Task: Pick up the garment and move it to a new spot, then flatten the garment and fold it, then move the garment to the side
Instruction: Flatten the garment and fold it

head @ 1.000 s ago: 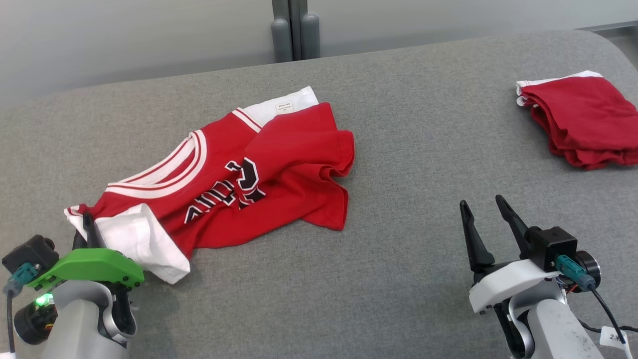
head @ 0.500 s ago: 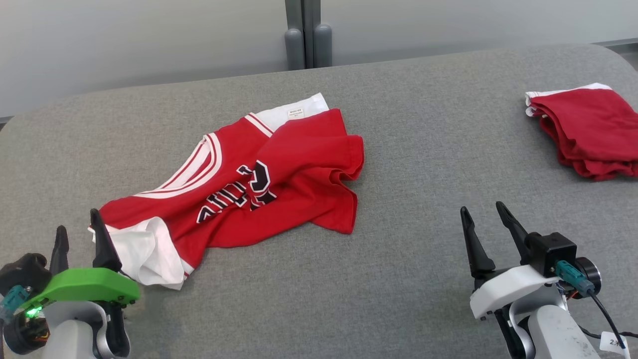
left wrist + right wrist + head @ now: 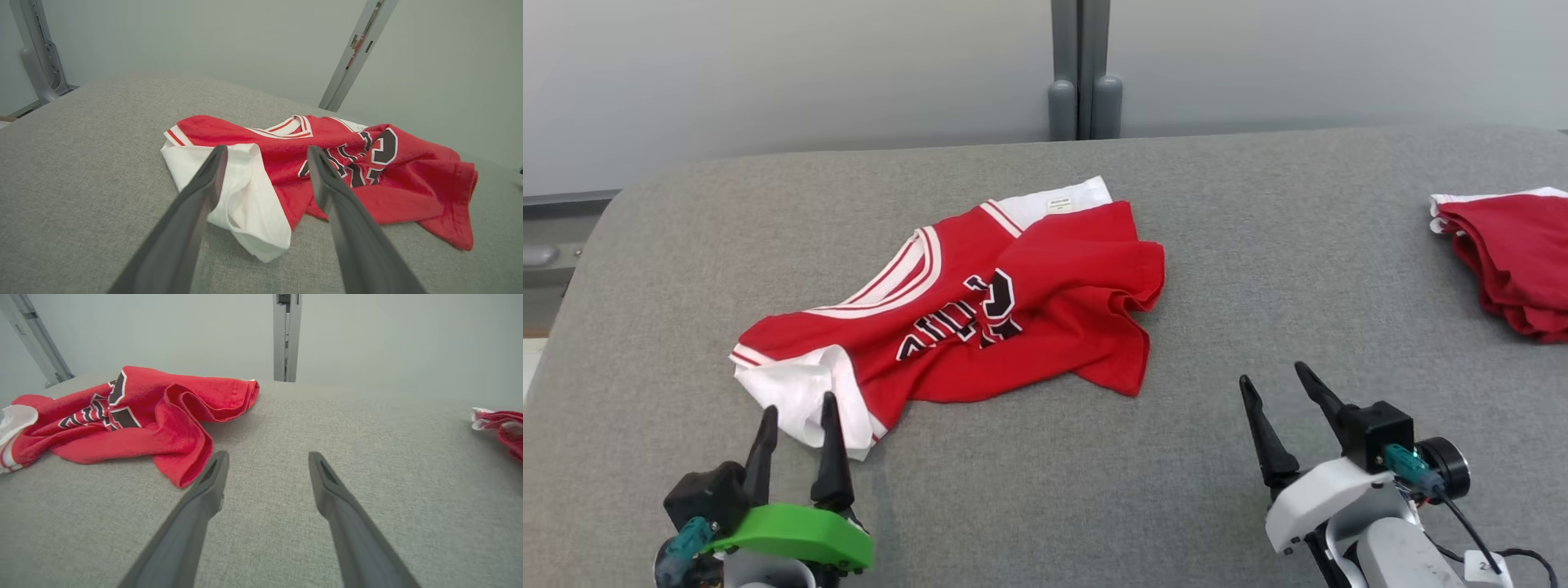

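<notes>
The grey table stretches ahead of both grippers. The jersey lies crumpled on it, straight ahead of the left gripper and ahead and to the left of the right gripper. A folded red pile sits well off to the right gripper's right.

Both grippers stand wide open and empty. The jersey's white flap is just past the left fingertips; I cannot tell whether a tip brushes it.

The risks look like these:
- The flap is doubled over, so a pinch there may catch one layer or several and twist the jersey instead of lifting it cleanly.
- A low approach could plough the cloth forward.
- A one-sided pull may deepen the rumples near the right gripper.
</notes>
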Available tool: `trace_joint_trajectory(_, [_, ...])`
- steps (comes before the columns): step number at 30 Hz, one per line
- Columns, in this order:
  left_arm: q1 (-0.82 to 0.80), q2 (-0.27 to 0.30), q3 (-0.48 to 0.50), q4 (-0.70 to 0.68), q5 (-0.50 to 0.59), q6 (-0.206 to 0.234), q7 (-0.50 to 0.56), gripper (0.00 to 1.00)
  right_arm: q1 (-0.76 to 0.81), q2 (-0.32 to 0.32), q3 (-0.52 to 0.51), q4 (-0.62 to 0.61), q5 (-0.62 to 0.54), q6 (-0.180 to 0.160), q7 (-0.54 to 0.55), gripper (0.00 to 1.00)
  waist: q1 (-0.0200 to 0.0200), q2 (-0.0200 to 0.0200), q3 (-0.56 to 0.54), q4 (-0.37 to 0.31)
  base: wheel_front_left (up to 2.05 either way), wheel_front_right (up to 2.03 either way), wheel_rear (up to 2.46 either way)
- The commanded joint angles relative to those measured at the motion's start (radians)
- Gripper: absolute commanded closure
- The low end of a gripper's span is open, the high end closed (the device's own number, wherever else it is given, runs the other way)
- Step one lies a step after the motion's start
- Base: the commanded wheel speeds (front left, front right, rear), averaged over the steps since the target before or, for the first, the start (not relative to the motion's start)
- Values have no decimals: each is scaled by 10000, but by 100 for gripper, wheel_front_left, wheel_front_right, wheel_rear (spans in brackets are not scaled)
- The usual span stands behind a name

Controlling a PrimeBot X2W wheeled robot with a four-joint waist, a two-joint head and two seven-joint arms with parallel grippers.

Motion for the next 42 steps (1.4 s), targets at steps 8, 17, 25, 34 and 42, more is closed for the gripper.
trace_joint_trajectory(8, [408,-32,-1026,-470,250,156,1,0,-1604,-38,729,2054,-764,-16,-48,0,0,0,228,1521,0,0,0])
trace_joint_trajectory(17, [238,-38,-1629,-802,-119,440,-1,0,-3100,-38,431,4637,-1219,-16,-48,0,0,0,739,2631,0,0,0])
trace_joint_trajectory(25, [148,-40,-1743,-914,-150,599,1,0,-3656,-34,983,6074,-152,-16,-5,53,0,0,913,2529,0,0,0])
trace_joint_trajectory(34, [-99,-39,-1788,-945,65,588,1,0,-4029,-52,1512,5342,575,-15,-23,100,0,0,894,1352,0,0,0])
trace_joint_trajectory(42, [-331,-36,-1746,-990,157,559,1,0,-3996,-111,-158,5000,-520,-16,-26,100,0,0,874,419,0,0,0])
